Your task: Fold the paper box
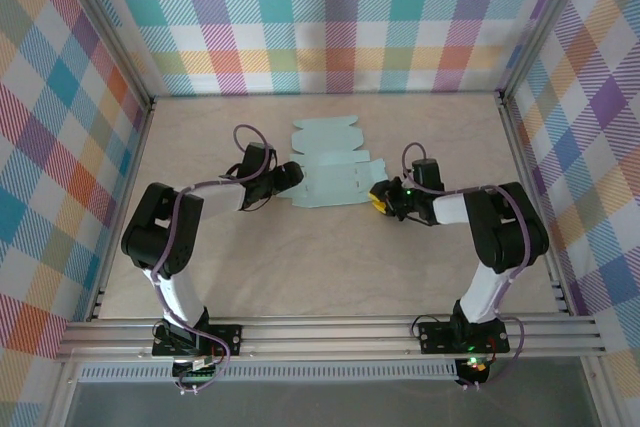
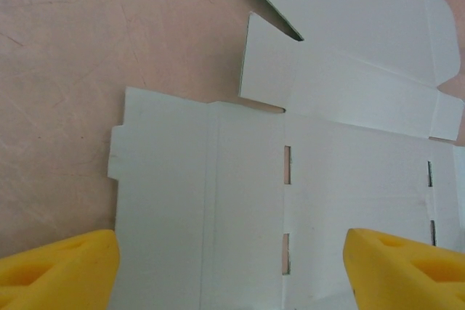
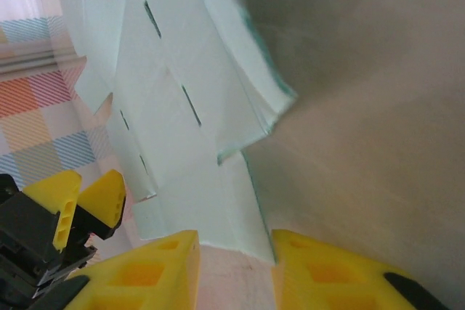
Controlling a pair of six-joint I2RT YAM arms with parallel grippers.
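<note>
The paper box (image 1: pixel 330 172) lies as a flat pale mint die-cut sheet at the table's middle back, with flaps and slots showing. My left gripper (image 1: pixel 285 179) is at its left end. In the left wrist view it (image 2: pixel 232 274) stands wide open just above the sheet (image 2: pixel 240 179), one yellow finger on each side. My right gripper (image 1: pixel 381 197) is at the sheet's right end. Its jaws (image 3: pixel 234 274) are narrowed but still apart, with the end flap (image 3: pixel 174 172) reaching down to the fingertips and its corner touching one finger.
Plaid walls (image 1: pixel 330 17) close in the back and both sides, and an aluminium rail (image 1: pixel 330 332) runs along the near edge. Bare tan tabletop (image 1: pixel 330 267) spreads between the sheet and the arm bases.
</note>
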